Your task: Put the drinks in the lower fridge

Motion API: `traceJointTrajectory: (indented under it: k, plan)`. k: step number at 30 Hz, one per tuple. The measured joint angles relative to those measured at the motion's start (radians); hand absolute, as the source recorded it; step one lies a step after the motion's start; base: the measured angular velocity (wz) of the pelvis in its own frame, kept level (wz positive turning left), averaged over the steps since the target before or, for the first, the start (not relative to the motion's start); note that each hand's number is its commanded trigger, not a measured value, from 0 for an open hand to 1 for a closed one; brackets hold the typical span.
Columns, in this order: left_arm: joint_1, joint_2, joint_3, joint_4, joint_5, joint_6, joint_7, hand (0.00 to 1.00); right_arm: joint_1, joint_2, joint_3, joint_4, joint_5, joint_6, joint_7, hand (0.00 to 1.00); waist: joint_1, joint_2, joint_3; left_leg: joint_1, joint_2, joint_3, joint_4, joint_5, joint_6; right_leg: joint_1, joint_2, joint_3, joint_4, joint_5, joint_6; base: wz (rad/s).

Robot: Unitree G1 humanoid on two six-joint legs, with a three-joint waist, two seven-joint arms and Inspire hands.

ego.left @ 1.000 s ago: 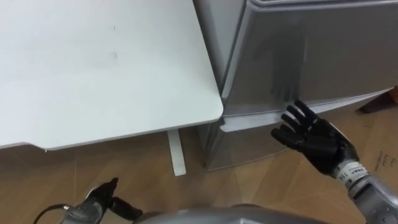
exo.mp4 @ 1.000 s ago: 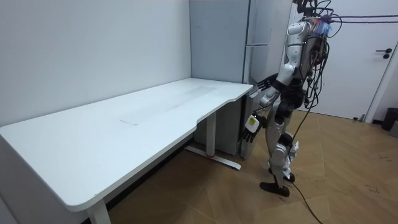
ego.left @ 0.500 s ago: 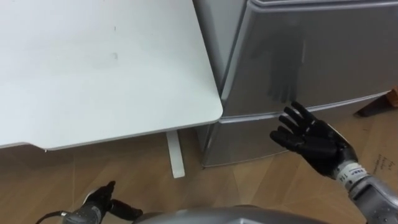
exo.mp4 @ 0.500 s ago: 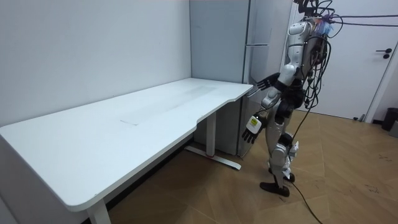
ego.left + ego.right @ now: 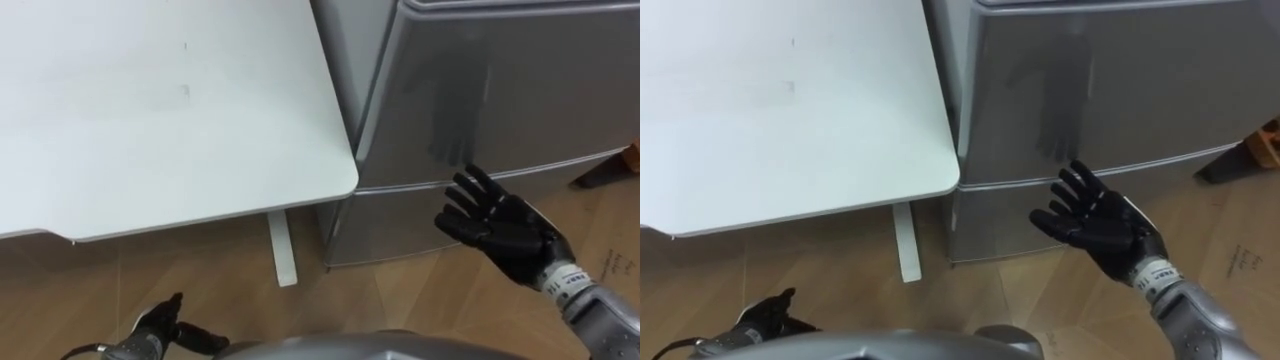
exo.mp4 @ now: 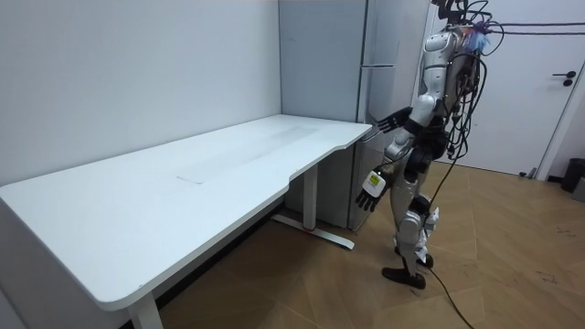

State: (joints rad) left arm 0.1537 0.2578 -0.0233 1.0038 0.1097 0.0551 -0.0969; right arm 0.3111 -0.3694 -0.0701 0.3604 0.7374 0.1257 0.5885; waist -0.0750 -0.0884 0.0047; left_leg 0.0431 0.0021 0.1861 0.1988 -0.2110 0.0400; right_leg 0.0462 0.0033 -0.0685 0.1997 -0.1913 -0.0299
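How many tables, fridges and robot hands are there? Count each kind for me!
table: 1
fridge: 1
robot hands: 2, the right robot hand and the left robot hand
Total: 4

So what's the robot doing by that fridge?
The robot stands facing the silver fridge, right beside the white desk. Its right hand is held up open, fingers spread, in front of the lower fridge door, which looks shut. Its left hand hangs low by its side, open too. Neither hand is carrying anything right now.
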Motion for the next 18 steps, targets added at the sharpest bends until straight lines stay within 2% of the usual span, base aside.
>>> traceJointTrajectory:
  k: [1,5,7,13,18]
  plan:
    - [0.006,0.002,0.001,-0.005,0.0,0.0,0.0,0.0,-0.005,0.0,0.004,0.025,-0.003,-0.005,0.012,0.0,0.0,0.001,0.0013,0.0,0.0,-0.001,0.0,0.0,0.0,0.006,0.0,-0.005,-0.014,0.0,0.0,0.03]
    - [0.012,0.003,0.008,-0.013,-0.001,0.001,-0.001,0.0,-0.02,0.008,0.04,0.086,-0.086,-0.001,0.041,0.0,0.012,-0.005,-0.0055,-0.009,-0.002,-0.009,0.0,0.0,0.0,0.007,-0.001,-0.019,-0.017,0.001,0.0,0.11]
    - [0.01,0.002,0.007,-0.01,-0.001,0.001,-0.004,0.0,-0.037,0.011,0.071,0.146,-0.137,-0.001,0.055,0.0,0.021,-0.004,-0.0093,-0.02,-0.006,-0.032,0.002,0.0,0.0,0.01,-0.003,-0.039,-0.016,0.001,0.0,0.22]
    - [0.005,-0.01,-0.001,0.004,-0.038,0.001,-0.005,0.0,-0.095,0.017,0.126,0.346,-0.304,-0.001,0.058,0.0,0.038,0.01,-0.0063,-0.012,-0.016,-0.094,-0.001,0.0,0.002,0.041,-0.014,-0.097,-0.02,0.001,0.0,0.29]
    - [0.009,-0.018,0.001,0.001,-0.037,0.001,-0.007,0.0,-0.118,0.037,0.128,0.468,-0.352,-0.001,0.054,0.0,0.068,0.018,-0.0054,-0.01,-0.019,-0.112,0.001,0.0,0.001,0.057,-0.016,-0.116,-0.033,0.001,0.001,0.14]
